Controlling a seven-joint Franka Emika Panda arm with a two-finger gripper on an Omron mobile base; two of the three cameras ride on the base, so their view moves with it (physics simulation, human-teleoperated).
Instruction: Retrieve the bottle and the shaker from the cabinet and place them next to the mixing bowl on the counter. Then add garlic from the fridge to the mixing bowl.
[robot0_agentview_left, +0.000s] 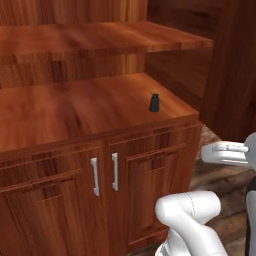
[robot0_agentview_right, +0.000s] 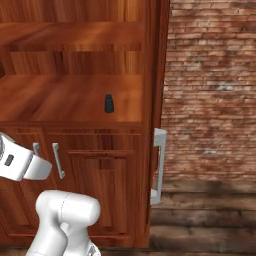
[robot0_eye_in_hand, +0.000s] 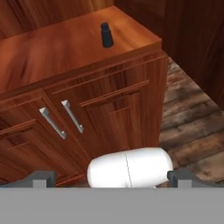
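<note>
On the broad lower shelf of the cabinet (robot0_agentview_left: 75, 110), the shaker (robot0_agentview_left: 154, 102) stands upright, close to the shelf's front edge and toward its right end. From the right base cam the shaker (robot0_agentview_right: 108, 103) sits just left of the cabinet's right side panel, w/ bare wood all around it. Above the shaker runs a second shelf (robot0_agentview_left: 100, 37), same reddish-brown wood. Below the shaker are two lower doors, shut, w/ a pair of silver bar handles (robot0_agentview_left: 105, 173) side by side at the seam; those handles lie down and left of the shaker. Hand cam shows the shaker (robot0_eye_in_hand: 106, 35) near the top of its pic, on the shelf corner, handles (robot0_eye_in_hand: 62, 119) well below and left of it. Tool (robot0_eye_in_hand: 111, 178) is released, jaws spread wide, nothing between them; its two dark tips (robot0_eye_in_hand: 43, 177) sit far apart at the bottom of the hand cam, well apart from the shaker, down in front of the doors. Right of the cabinet: red brick wall (robot0_agentview_right: 212, 85) and dark plank floor (robot0_agentview_right: 210, 220).
</note>
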